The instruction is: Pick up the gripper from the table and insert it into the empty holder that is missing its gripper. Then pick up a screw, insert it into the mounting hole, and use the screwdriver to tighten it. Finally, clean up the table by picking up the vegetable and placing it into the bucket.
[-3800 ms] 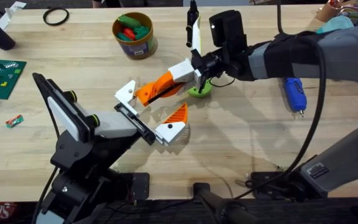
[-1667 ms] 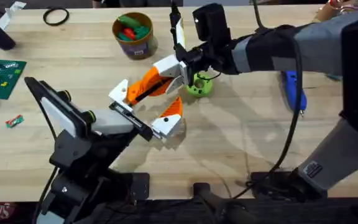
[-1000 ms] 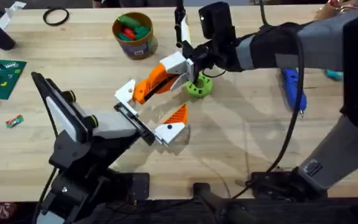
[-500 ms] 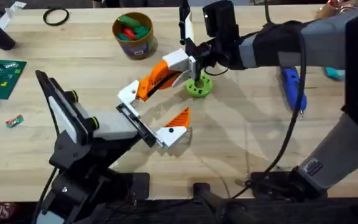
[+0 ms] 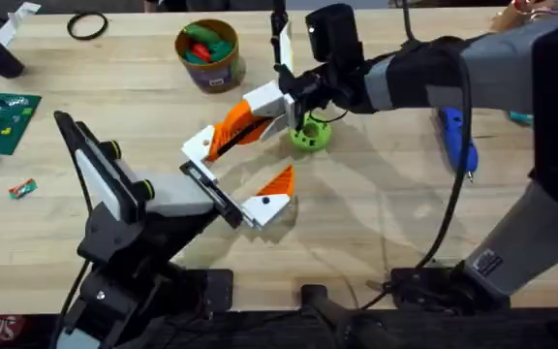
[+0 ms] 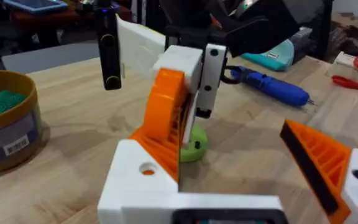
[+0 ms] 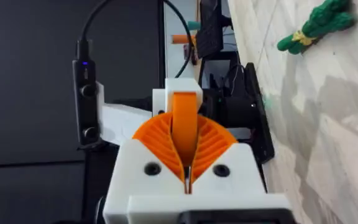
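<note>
The wooden counter [image 5: 376, 233] is cluttered along its far edge. My right tool [image 5: 294, 97] clamps the gripper [image 5: 235, 126] aloft and tilted, its orange base in the white holder [image 5: 177, 197] on the left arm. I cannot tell the state of the left tool [image 5: 213, 187]. If the base sits skewed, I judge it will jam. A green round piece [image 5: 308, 136] sits under my wrist. The bucket [image 5: 208, 53] and the screwdriver [image 5: 458, 145] lie well apart.

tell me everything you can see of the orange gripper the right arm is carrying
The gripper is a long printed plastic finger with a ribbed orange body. It hangs tilted above the table, clear of the wood. The right gripper is shut on its tip end. The base sits in the white holder on the left arm. A green round piece sits on the table under the tip end.
</note>
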